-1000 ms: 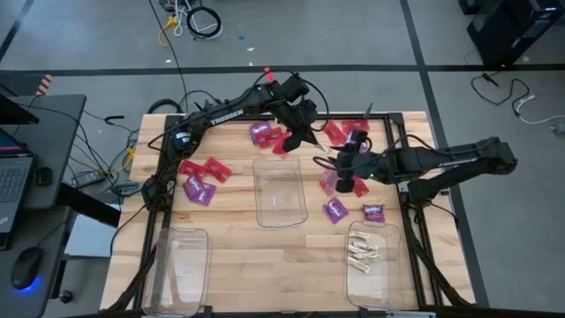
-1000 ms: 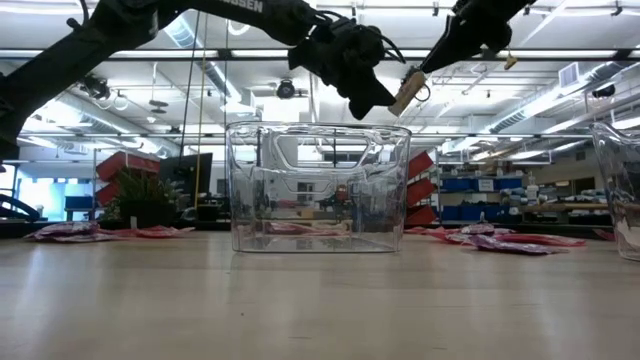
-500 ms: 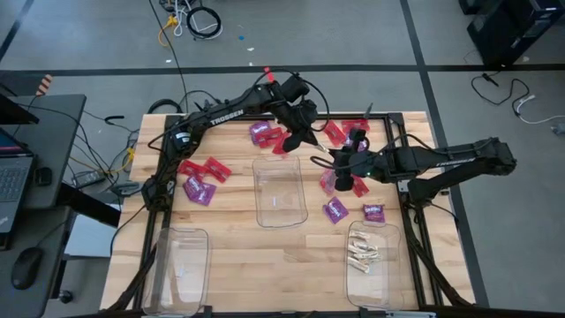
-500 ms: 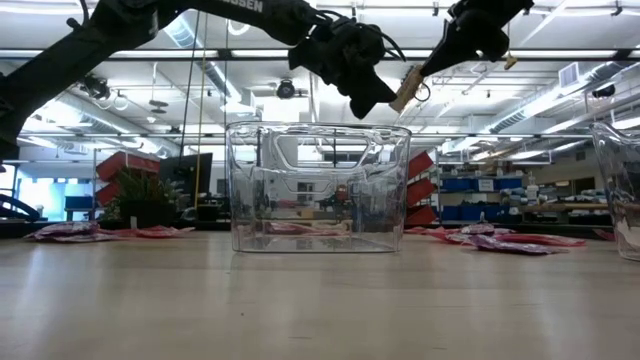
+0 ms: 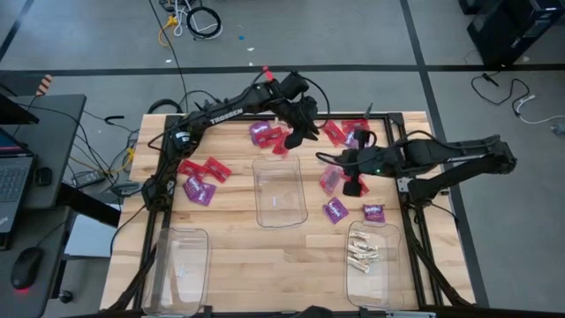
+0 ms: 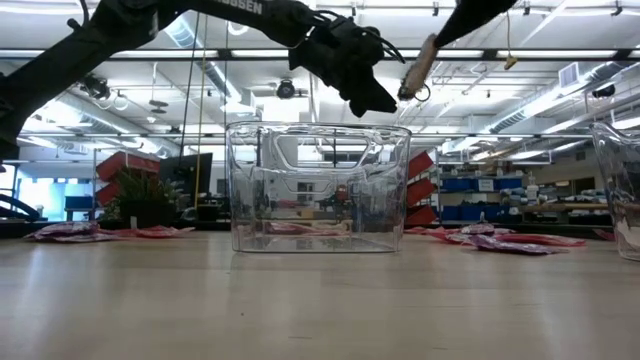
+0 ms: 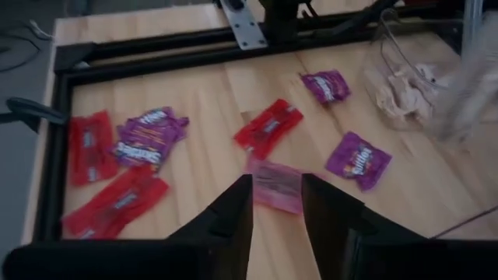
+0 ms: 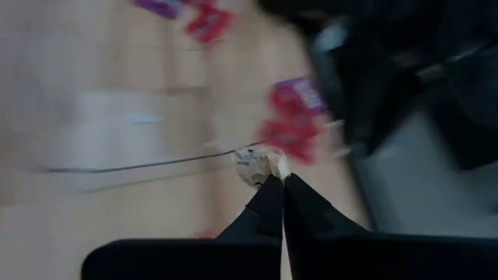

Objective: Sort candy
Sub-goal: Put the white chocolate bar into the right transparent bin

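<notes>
Since the frame a second earlier, the right gripper point(image 5: 328, 160) had swung and lifted, its fingers pinched on a whitish-cream candy point(image 8: 259, 166) that in the low view point(image 6: 417, 68) rode high above the middle bin's rim. That arm reached in from the right, stretched leftward, wrist just right of the middle bin point(image 5: 280, 191). The left gripper point(image 7: 276, 204) had parted its fingers to a narrow gap with nothing between them; below it lay a pink-red packet point(image 7: 274, 185) on the wood. The left arm came in from the far left, elbow bent, gripper point(image 5: 298, 134) hovering over the far edge of the middle bin.

Count from above: three clear bins, the near left bin point(image 5: 177, 269) with no candy showing, the middle one likewise, and the near right bin point(image 5: 368, 261) holding a small heap of cream pieces, too small to count. On the left lay two red packets point(image 5: 205, 168) and two purple packets point(image 5: 198, 188). Far of the middle bin sat one purple and a red or two, partly hidden. On the right, two purple packets point(image 5: 373, 213) lay near, with several red ones beyond.
</notes>
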Controlling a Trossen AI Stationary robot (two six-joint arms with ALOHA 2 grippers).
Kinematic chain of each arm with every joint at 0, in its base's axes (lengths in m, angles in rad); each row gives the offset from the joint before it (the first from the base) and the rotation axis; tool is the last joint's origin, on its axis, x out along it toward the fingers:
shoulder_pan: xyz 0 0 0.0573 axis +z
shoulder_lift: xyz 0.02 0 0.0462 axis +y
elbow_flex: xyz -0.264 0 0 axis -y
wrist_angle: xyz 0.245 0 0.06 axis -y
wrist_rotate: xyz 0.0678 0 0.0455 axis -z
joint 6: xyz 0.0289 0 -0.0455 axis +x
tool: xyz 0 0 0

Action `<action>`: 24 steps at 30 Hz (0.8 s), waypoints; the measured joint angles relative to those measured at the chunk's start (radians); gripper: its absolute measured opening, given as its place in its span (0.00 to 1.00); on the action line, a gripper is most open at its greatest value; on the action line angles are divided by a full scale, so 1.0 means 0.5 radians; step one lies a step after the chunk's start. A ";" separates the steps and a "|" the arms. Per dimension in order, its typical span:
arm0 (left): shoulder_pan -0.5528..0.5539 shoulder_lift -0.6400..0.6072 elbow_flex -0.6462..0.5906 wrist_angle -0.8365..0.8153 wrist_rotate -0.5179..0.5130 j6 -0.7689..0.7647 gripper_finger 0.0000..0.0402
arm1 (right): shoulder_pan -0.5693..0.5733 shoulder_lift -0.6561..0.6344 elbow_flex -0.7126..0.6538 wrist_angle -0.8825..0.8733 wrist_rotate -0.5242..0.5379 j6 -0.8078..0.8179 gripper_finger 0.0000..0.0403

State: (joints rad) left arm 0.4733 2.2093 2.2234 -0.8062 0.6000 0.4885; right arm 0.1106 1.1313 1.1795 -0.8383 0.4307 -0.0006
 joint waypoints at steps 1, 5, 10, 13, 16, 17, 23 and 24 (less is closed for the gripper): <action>0.011 0.000 0.000 0.007 0.021 -0.001 0.29 | 0.017 0.000 0.033 -0.050 -0.090 0.085 0.00; 0.041 0.000 0.000 0.021 0.106 -0.037 0.27 | 0.112 0.000 0.141 -0.267 -0.468 0.439 0.00; 0.046 0.000 0.000 0.070 0.142 -0.043 0.21 | 0.279 -0.004 0.176 -0.443 -0.926 0.894 0.00; 0.046 0.000 0.000 0.127 0.143 -0.044 0.18 | 0.392 -0.004 0.176 -0.568 -1.067 1.172 0.00; 0.046 0.000 0.000 0.136 0.144 -0.043 0.14 | 0.504 -0.004 0.176 -0.640 -1.107 1.414 0.00; 0.048 0.000 0.000 0.136 0.144 -0.043 0.13 | 0.541 -0.004 0.175 -0.659 -1.119 1.478 0.00; 0.077 0.000 0.000 0.120 0.144 -0.040 0.03 | 0.666 -0.005 -0.031 -0.655 -1.223 1.761 0.00; 0.084 0.000 0.000 0.116 0.143 -0.040 0.02 | 0.673 -0.005 -0.086 -0.634 -1.240 1.786 0.00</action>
State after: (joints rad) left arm 0.5154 2.2093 2.2234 -0.7484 0.6716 0.4683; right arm 0.4474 1.1290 1.1364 -1.1551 -0.1894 0.8924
